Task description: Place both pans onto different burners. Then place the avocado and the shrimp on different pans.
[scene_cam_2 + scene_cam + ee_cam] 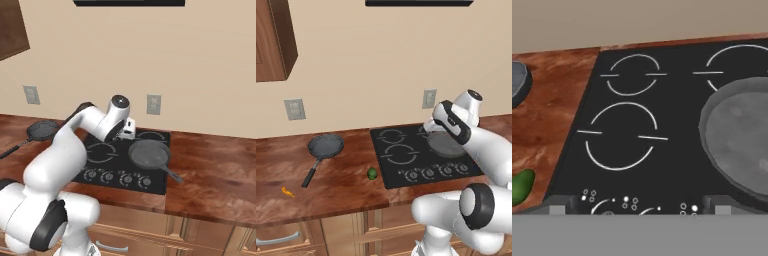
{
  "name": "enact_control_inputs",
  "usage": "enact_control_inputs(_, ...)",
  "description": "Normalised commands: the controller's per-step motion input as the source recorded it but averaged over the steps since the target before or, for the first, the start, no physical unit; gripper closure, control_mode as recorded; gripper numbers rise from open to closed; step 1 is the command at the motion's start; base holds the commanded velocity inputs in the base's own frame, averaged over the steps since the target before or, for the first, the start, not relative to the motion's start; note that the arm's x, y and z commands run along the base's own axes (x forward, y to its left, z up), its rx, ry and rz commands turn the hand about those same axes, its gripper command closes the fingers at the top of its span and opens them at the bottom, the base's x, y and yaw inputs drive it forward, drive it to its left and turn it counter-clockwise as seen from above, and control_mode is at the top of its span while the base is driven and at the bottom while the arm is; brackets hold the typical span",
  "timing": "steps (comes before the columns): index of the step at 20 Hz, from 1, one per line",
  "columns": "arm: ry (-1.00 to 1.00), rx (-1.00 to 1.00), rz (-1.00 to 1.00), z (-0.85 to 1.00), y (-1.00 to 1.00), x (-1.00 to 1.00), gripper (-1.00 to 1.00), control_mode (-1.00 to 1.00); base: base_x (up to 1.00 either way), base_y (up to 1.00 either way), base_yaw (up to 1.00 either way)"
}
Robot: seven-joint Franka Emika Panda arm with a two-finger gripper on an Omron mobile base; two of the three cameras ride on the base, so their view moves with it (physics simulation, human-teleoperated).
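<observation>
One dark grey pan (148,153) lies on the right front burner of the black cooktop (406,172), its handle pointing to the front right. The other pan (326,146) sits on the wooden counter left of the cooktop. The green avocado (372,173) rests by the cooktop's front left corner. The orange shrimp (288,192) lies near the counter's front edge, far left. My gripper (639,207) hangs open above the cooktop, just left of the pan (742,145) on the burner, with nothing between its fingers. Two left burners (622,137) are bare. The avocado (521,185) is at the lower left of the hand view.
Silver knobs (428,173) line the cooktop's front edge. Wall outlets (294,109) sit on the beige wall behind. A wooden cupboard (273,40) hangs at the upper left. Bare counter (220,170) stretches right of the cooktop.
</observation>
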Motion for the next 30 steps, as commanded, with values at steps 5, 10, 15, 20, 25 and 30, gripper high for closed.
enact_control_inputs(5, 0.0, 0.0, 0.0, 0.0, 0.64, 0.0, -1.0, -1.0, 0.0, 0.0, 0.0)
enact_control_inputs(10, 0.02, 0.01, 0.0, 0.0, 0.58, 0.0, -1.0, -1.0, 0.0, 0.0, 0.0)
enact_control_inputs(15, 0.02, 0.03, 0.0, 0.0, 0.57, 0.0, -1.0, -1.0, 0.0, 0.0, 0.0)
enact_control_inputs(20, 0.03, 0.04, 0.0, -0.01, 0.59, 0.0, -1.0, -1.0, 0.0, 0.0, 0.0)
enact_control_inputs(25, 0.03, 0.01, 0.0, -0.06, 0.62, 0.0, -1.0, -1.0, 0.0, 0.0, 0.0)
enact_control_inputs(30, 0.05, 0.01, 0.0, -0.03, 0.61, 0.01, -1.0, -1.0, 0.0, 0.0, 0.0)
